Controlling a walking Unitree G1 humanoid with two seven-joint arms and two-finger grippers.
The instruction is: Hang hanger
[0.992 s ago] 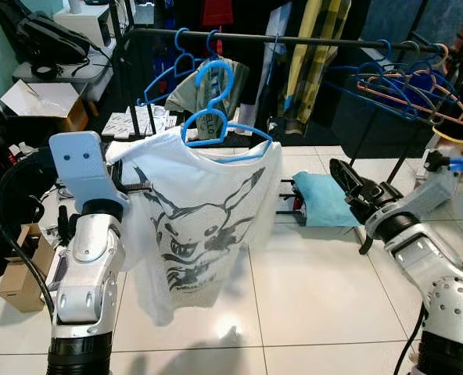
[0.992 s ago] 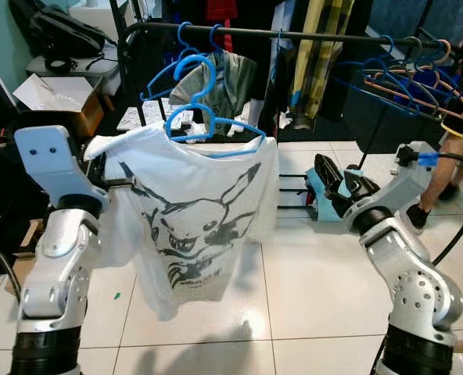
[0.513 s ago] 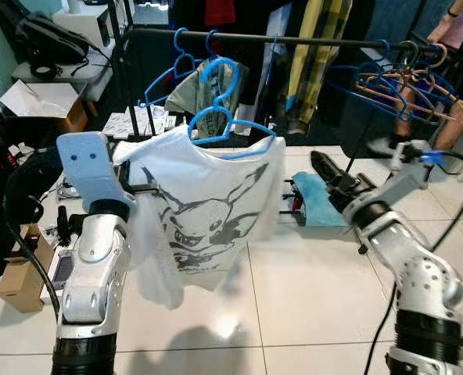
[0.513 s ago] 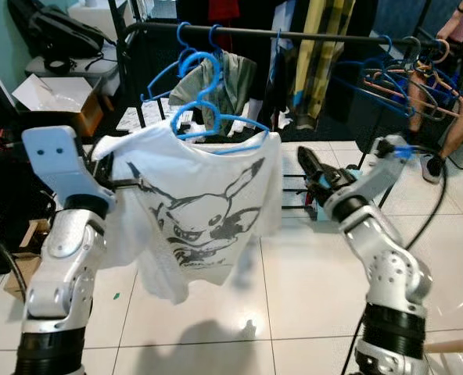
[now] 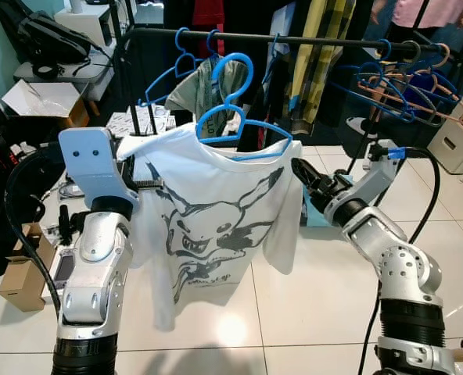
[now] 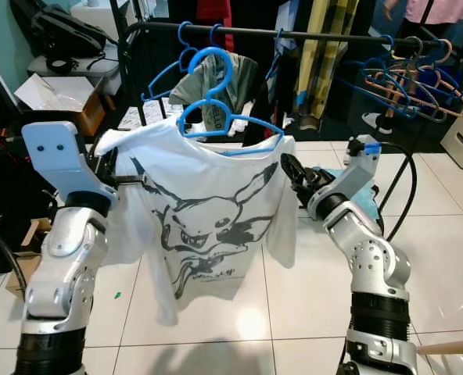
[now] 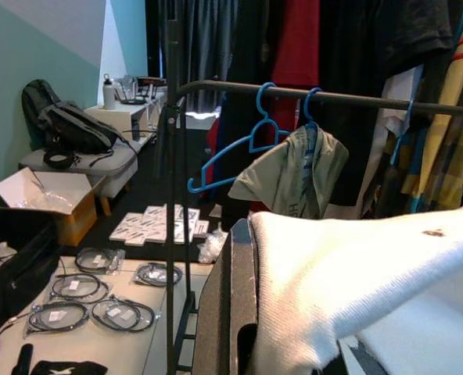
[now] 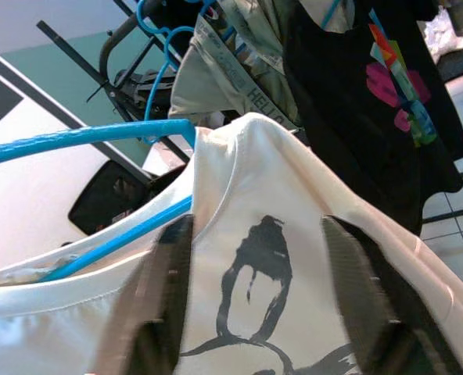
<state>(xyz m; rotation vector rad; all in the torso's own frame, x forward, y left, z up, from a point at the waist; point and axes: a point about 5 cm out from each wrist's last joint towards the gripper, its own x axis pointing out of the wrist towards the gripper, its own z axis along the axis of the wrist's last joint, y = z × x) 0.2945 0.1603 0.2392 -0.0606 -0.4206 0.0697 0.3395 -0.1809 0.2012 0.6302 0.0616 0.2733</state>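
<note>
Left eye view has the robot mid-carry: a white T-shirt with a black cartoon print hangs on a blue hanger, held up in front of the black clothes rail but not on it yet. The hook sits a bit below and nearer than the bar, so I'd call this the lift-and-approach step.

Going left to right. The left arm is bent up with the forearm vertical, and the left gripper is at the shirt's left shoulder. In the left wrist view the black fingers look closed on the thick white shoulder fabric, so it seems to be pinching the shirt there.

In the middle, the hanger's hook pokes up near the empty blue hangers and an olive-grey garment already on the rail.

On the right, the right arm reaches in from the side, elbow low, with the right gripper at the shirt's right shoulder. The right wrist view shows its two fingers spread wide apart around the printed fabric, not clamped on anything that I can see.

Next move, I'd guess: raise the whole thing, push it farther out, then drop the hook over a free stretch of bar. The loose shirt swinging could make lining up the hook fiddly.
</note>
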